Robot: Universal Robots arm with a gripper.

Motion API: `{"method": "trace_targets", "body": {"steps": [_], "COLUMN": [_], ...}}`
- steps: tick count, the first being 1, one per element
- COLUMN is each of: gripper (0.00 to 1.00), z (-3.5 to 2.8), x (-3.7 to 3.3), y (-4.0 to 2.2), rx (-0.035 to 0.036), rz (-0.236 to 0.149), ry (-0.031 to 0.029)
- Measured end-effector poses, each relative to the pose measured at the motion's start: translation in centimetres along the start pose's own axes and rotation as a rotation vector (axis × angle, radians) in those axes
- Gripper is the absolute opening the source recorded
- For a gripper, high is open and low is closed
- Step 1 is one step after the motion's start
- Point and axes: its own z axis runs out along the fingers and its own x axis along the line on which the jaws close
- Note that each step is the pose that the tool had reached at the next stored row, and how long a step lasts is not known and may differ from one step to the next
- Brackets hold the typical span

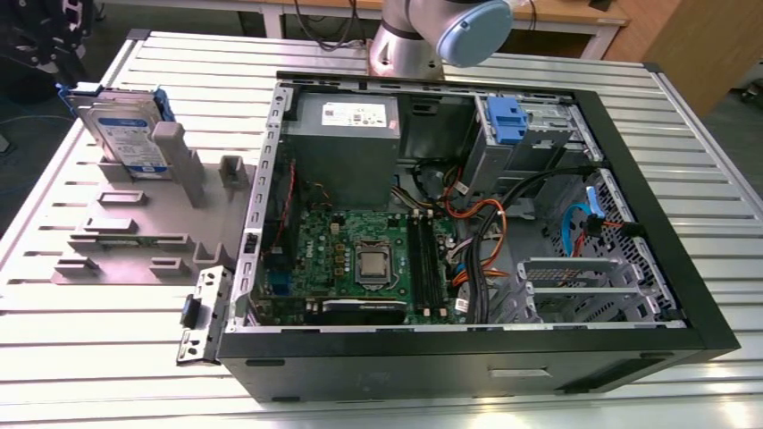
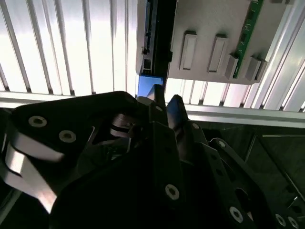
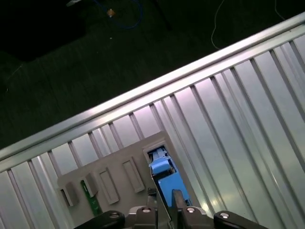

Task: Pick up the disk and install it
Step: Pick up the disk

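End effector (image 2: 166,98) nr top of 1 disk (image 1: 125,134), upright in 1 holder (image 1: 131,237).

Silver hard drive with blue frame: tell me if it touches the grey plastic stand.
Touching: the exterior view shows the disk upright, slotted into the stand.

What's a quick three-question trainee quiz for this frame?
1. True or false: the disk lies flat on the table.
2. Where is the disk? A) upright in the grey holder B) inside the case C) on the floor
3. Fill in: in both wrist views the gripper is nearest the ____.
Key: 1 false; 2 A; 3 disk.
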Motion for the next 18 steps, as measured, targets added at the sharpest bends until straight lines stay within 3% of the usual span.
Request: {"method": "trace_targets", "body": {"steps": [1,5,14,18], "gripper": [0.24,0.42,0.42,0.42], "z": [0.05,0.23,0.23,0.25], "x": [0.00,0.02,0.02,0.02], "y": [0.00,0.02,0.02,0.02], "rx": [-0.0001,-0.0001,0.0000,0.0000], "rz": [-0.019,-0.077,-0.080,-0.120], "ry": [0.0008,0.0029,0.0031,0.0045]}}
